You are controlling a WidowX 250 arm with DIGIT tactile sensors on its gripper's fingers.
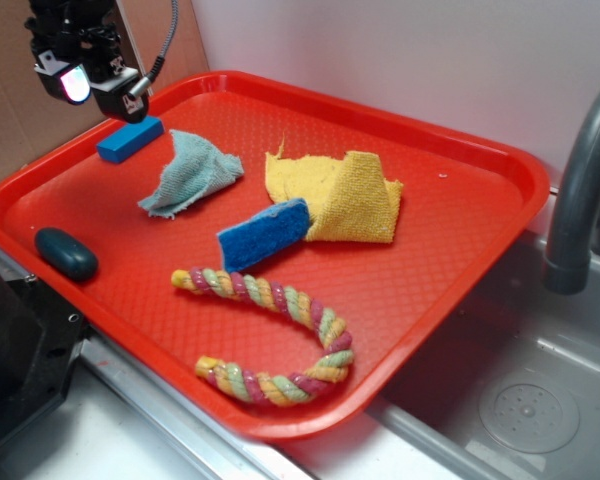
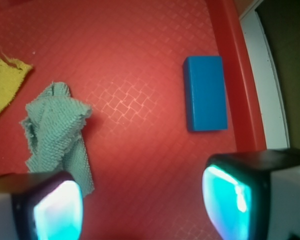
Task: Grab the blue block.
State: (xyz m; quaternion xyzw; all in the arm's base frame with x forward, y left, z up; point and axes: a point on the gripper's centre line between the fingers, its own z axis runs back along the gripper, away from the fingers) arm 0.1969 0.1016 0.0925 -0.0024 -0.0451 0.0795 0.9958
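Observation:
The blue block (image 1: 130,139) is a small smooth bright-blue brick lying flat on the red tray (image 1: 450,260) near its far left rim. In the wrist view the blue block (image 2: 206,93) lies close to the tray's rim, ahead of and a little right of the jaws. My gripper (image 1: 92,88) hangs in the air above and just left of the block. It is open and empty, with bare tray between its two glowing fingertips (image 2: 225,204). The gripper (image 2: 142,210) shows at the bottom of the wrist view.
On the tray lie a grey-green rag (image 1: 192,173), a yellow cloth (image 1: 340,192), a rough blue sponge (image 1: 264,234), a braided rope toy (image 1: 270,335) and a dark teal pebble (image 1: 66,252). A sink basin (image 1: 525,400) and grey faucet (image 1: 580,190) are at the right.

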